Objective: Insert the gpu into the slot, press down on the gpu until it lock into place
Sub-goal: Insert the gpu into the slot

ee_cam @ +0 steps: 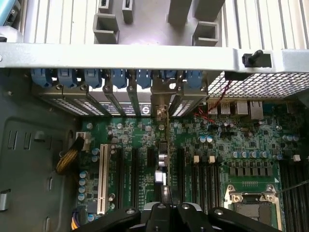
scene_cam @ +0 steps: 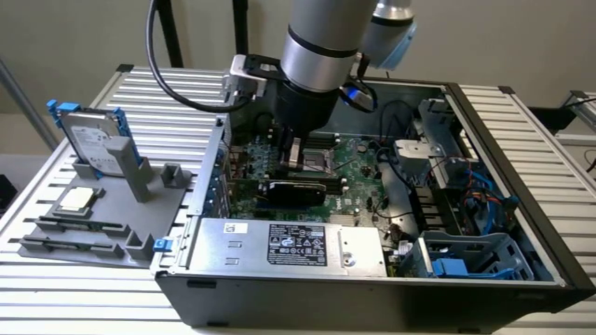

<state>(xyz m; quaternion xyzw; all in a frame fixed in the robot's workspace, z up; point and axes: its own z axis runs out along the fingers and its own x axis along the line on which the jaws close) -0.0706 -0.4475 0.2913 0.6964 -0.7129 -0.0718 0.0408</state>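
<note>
Hand (scene_cam: pixel 294 166) down inside the open computer case (scene_cam: pixel 373 300), my fingers are pressed together, poised right at the top edge of the gpu (scene_cam: pixel 293 191); whether they touch it I cannot tell. The gpu stands upright on the green motherboard (scene_cam: pixel 359 164), its black face turned toward the silver power supply box (scene_cam: pixel 289 244), which lies near it along the case's front wall. The slot under the card's lower edge is hidden by the card, so I cannot tell how deep it sits. From my wrist I see the gpu (ee_cam: pixel 167 140) edge-on, a thin line running from the rear brackets (ee_cam: pixel 145 104) of the case straight to my hand (ee_cam: pixel 166 209), with black slots (ee_cam: pixel 117 174) on either side and a white slot (ee_cam: pixel 102 179) further off. The processor socket (ee_cam: pixel 251 200) lies well apart from the card. Outside the case, on the bench (scene_cam: pixel 549 132), a grey fixture tray (scene_cam: pixel 116 209) carries a hard drive (scene_cam: pixel 93 136) in a blue frame, standing tilted at the exterior view's left.
</note>
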